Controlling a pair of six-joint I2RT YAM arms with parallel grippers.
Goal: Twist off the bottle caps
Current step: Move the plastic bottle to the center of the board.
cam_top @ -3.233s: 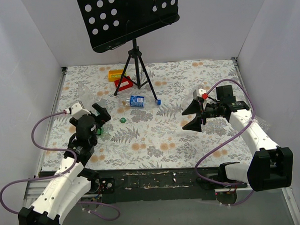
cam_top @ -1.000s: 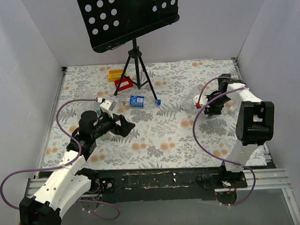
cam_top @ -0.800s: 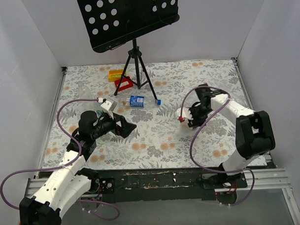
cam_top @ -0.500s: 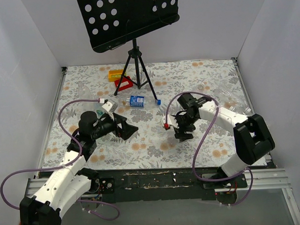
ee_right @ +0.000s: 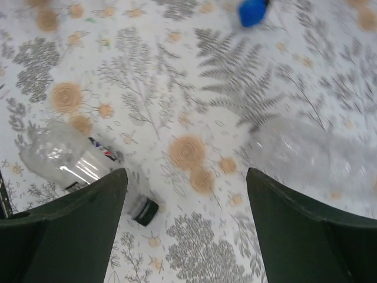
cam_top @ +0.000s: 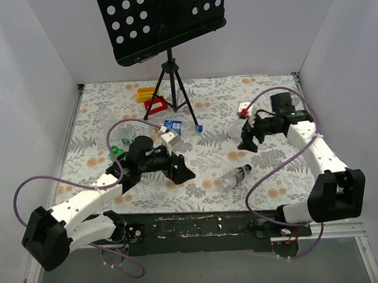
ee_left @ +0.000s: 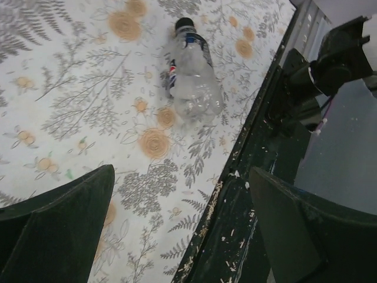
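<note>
We judge this to be the approach step: neither hand has hold of anything, and the nearest bottle [cam_top: 230, 177] lies on its side on the table [cam_top: 271, 176], near the front edge and right of the middle, between the two hands, with its dark cap [cam_top: 247, 168] screwed on and pointing far-right. The left hand [cam_top: 181, 169] is spread wide and empty; in its wrist view the bottle [ee_left: 191, 79] sits ahead of both fingers, apart from them, cap [ee_left: 184, 23] at the far end. The right hand [cam_top: 247, 138] is also parted and empty, and its wrist view shows the same bottle [ee_right: 65, 156] off to the side. The left arm stretches low from the near-left base toward the middle, just left of the bottle. The right arm rises along the right side and bends its forearm leftward, hand tilted down over the table, just beyond the cap end. Next, we think, one hand must close across the body to stop it rolling and hold it firm, while the other lines up on the cap and turns it. A second bottle [cam_top: 173, 125] with a blue cap [cam_top: 200, 127] waits by the tripod [cam_top: 170, 86].
</note>
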